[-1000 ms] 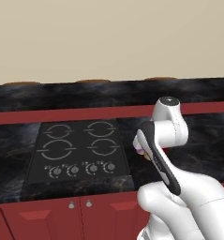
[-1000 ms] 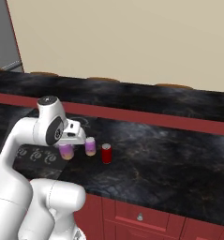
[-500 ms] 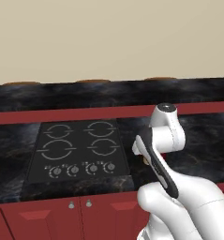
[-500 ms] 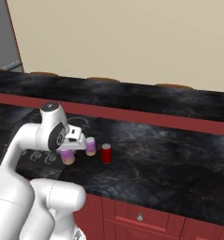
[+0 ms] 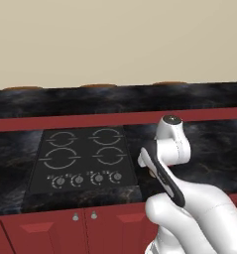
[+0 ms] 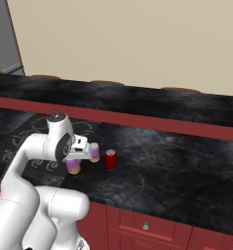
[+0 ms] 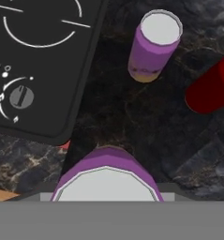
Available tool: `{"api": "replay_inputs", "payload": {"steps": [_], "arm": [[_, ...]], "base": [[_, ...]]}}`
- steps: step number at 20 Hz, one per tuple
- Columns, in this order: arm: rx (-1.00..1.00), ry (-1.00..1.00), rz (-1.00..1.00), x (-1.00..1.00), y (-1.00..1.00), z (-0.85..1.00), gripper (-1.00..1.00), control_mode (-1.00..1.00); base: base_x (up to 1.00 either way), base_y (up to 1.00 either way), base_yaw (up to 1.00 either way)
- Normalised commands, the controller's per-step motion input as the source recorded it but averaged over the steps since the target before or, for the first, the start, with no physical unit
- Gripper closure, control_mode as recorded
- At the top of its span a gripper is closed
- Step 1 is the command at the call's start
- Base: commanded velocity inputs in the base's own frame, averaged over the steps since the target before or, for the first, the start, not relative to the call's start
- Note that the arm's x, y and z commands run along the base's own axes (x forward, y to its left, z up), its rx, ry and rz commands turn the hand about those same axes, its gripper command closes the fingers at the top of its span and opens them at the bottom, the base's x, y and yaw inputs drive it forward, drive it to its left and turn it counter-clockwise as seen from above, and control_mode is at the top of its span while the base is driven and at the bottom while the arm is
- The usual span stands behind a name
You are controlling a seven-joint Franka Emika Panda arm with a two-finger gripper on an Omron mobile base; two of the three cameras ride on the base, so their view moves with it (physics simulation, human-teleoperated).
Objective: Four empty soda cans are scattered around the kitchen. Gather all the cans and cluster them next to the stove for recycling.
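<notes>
The black marbled countertop [image 6: 176, 166] runs across the room, with the stove [image 5: 83, 161] set flat into it and the white arm [image 6: 37, 151] bent low over the stretch just to the stove's right. That is where the cans are collecting. A purple can [image 7: 154, 46] stands upright on the counter just beside the cooktop's edge, and a red can [image 6: 110, 159] stands near it on the side away from the burners, the two close but apart.

A third purple can [image 7: 106, 176] sits right under the hand, its silver top filling the bottom of the hand view. From the right base view this can [image 6: 73, 166] appears low at the counter, just beside the stove. The gripper [image 6: 78, 155] seems closed around it, though the fingers are hidden behind the can, so I cannot be sure the grip holds.

The step in hand looks like setting this third can down in the cluster. Next it calls for releasing cleanly and lifting straight up without knocking the neighbours, then going after the remaining can.
</notes>
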Motion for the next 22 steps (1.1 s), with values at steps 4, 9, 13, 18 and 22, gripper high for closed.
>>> {"api": "replay_inputs", "payload": {"steps": [4, 9, 13, 18, 22], "arm": [[0.0, 0.01, 0.0, 0.14, 0.0, -0.19, 1.0, -1.0], [0.0, 0.0, 0.0, 0.16, 0.0, -0.22, 1.0, -1.0], [0.0, 0.01, 0.0, 0.15, 0.0, -0.21, 1.0, -1.0], [0.0, 0.01, 0.0, 0.14, 0.0, -0.21, 1.0, -1.0], [0.0, 0.02, 0.0, 0.11, 0.0, -0.18, 1.0, -1.0]], "base": [[0.0, 0.0, 0.0], [0.0, 0.0, 0.0], [0.0, 0.0, 0.0], [0.0, 0.0, 0.0], [0.0, 0.0, 0.0]]}}
